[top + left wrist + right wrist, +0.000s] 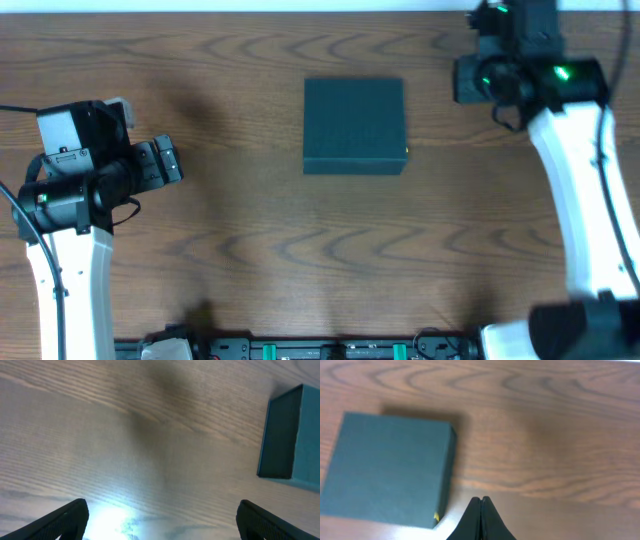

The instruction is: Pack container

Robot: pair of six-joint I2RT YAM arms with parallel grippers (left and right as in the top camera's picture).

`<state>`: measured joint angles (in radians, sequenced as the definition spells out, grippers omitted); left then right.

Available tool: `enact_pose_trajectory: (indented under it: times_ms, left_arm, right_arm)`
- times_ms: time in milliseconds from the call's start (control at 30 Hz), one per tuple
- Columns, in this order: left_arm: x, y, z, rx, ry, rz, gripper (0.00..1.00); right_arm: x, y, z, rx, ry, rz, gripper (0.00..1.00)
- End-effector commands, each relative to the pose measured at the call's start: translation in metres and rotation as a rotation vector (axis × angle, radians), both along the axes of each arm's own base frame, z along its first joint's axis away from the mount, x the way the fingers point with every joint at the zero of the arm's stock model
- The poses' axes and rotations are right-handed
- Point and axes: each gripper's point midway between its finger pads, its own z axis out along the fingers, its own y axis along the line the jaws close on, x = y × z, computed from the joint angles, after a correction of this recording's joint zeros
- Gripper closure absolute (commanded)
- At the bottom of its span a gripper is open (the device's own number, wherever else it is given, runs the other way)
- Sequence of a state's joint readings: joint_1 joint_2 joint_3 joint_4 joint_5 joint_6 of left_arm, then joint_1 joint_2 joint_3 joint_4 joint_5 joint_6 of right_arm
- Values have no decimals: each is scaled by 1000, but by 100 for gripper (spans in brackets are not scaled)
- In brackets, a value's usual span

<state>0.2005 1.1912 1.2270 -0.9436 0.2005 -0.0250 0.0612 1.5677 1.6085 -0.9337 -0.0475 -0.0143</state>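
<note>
One wood-grain table (250, 250) beneath everything. Dark teal-green square cardboard container (354, 126) flat on it, lid down, well ahead of the left gripper (162, 507) and off to its right, seen only at the edge of the left wrist view. Same container just ahead and left of the right gripper (481, 505), near but apart. Left fingers (65, 520) spread wide, nothing between them. Right fingers (490, 525) pressed together tip to tip, clamped on nothing. Small yellow mark (436, 517) at the container's corner nearest the right gripper.
</note>
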Motion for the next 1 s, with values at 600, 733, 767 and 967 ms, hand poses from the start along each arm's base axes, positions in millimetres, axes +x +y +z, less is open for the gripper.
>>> enact_pose_trajectory:
  times_ms: [600, 733, 767, 967]
  left_arm:
    - [-1, 1, 4, 9, -8, -6, 5]
    - [-1, 1, 4, 9, -8, -6, 5]
    - [-1, 1, 4, 9, -8, -6, 5]
    - [-1, 1, 4, 9, -8, -6, 5]
  right_arm:
    - [-146, -25, 15, 127, -796, -30, 1]
    - [-158, -27, -2, 148, -826, -51, 1]
    - [-159, -26, -6, 149, -844, -44, 1]
    - [-156, -24, -6, 134, -1024, -14, 1]
